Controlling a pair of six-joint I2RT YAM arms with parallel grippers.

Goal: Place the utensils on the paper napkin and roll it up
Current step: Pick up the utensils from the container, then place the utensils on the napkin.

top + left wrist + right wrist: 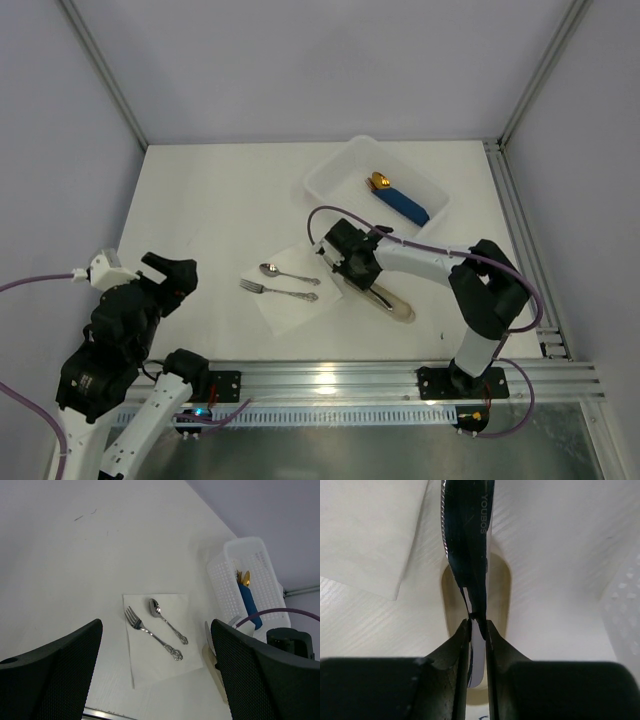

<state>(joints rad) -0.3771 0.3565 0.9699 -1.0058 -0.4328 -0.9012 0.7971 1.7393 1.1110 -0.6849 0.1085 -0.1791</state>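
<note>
The paper napkin (290, 302) (160, 662) lies flat on the table in front of the arms. A silver fork (278, 291) (150, 634) and a spoon (287, 273) (165, 617) lie side by side on it. The knife (467, 540) rests along a beige sleeve (398, 308) (501, 587) just right of the napkin. My right gripper (352, 275) (477, 625) is down on it, its jaws closed on the knife where blade meets handle. Well left of the napkin, my left gripper (172, 282) (156, 625) hangs above the table, wide open and holding nothing.
A white plastic tray (330, 175) (260, 565) stands at the back right and holds gold cutlery wrapped in a blue napkin. The napkin's corner (370, 530) lies close to the left of the knife. A metal rail runs along the near table edge.
</note>
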